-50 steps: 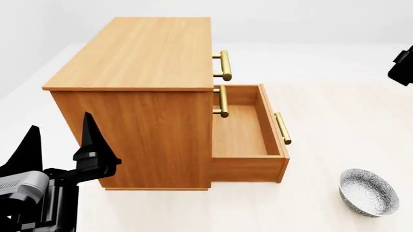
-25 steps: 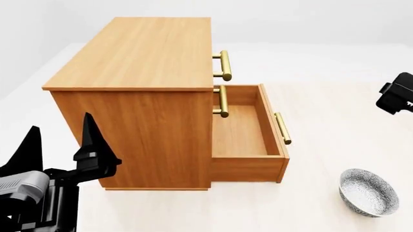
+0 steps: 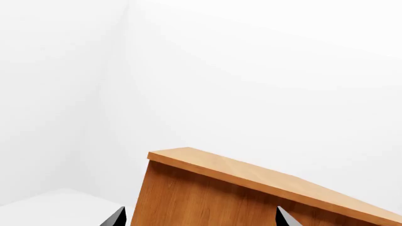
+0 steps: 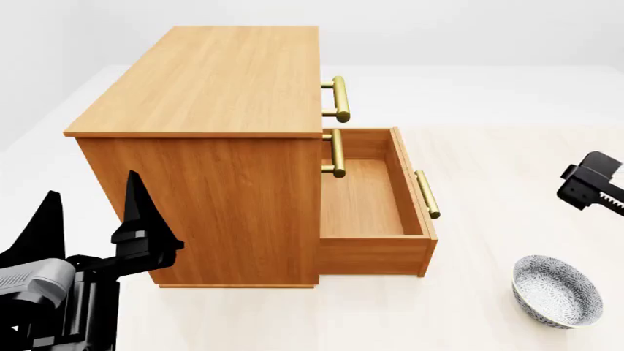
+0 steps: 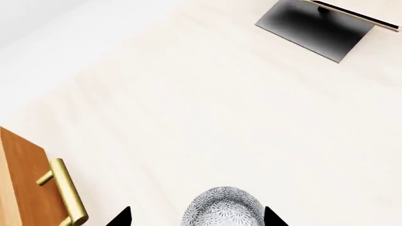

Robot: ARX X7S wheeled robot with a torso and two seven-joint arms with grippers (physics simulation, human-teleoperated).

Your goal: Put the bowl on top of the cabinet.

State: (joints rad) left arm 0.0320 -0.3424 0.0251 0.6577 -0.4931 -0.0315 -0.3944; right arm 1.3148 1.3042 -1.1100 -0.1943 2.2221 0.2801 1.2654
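On the pale floor point(image 4: 487, 161), right of the cabinet point(image 4: 210, 88) and near its pulled-out bottom drawer point(image 4: 366, 197), the speckled bowl point(image 4: 556, 290) sits upright and untouched, exactly where it sat a second ago. Since then the right gripper point(image 5: 196, 217) has dropped from the upper right edge of the head view to hang above and beyond the bowl, its fingertips spread either side of it in the wrist view. Beside the cabinet's near side, the left gripper point(image 4: 93, 227) has not moved, fingers apart and empty.
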